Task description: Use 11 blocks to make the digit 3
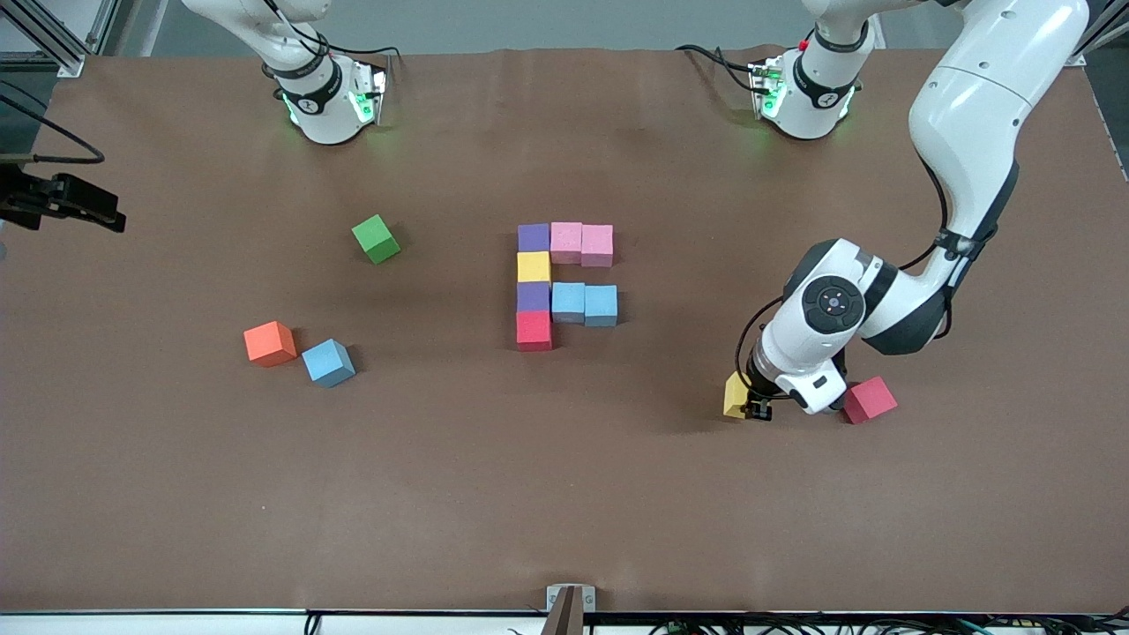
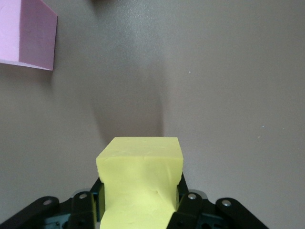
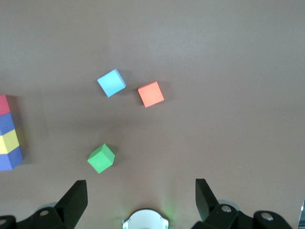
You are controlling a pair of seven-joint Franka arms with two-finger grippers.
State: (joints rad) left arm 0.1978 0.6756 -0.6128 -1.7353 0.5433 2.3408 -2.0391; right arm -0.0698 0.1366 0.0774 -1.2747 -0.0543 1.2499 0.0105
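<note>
Left gripper (image 1: 750,407): clenched on a yellow foam cube (image 1: 735,394), beside a loose red foam cube (image 1: 870,399).
Right gripper (image 3: 140,198): fingers spread, empty, waiting high over the table.
Partial figure (image 1: 564,284): eight blocks joined mid-table.

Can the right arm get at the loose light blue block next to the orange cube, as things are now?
Probably yes. The right claw is open, holds nothing and hangs above that end of the table. The loose light blue block lies free beside the orange cube, nothing on top. The left claw holds a yellow block elsewhere.
</note>
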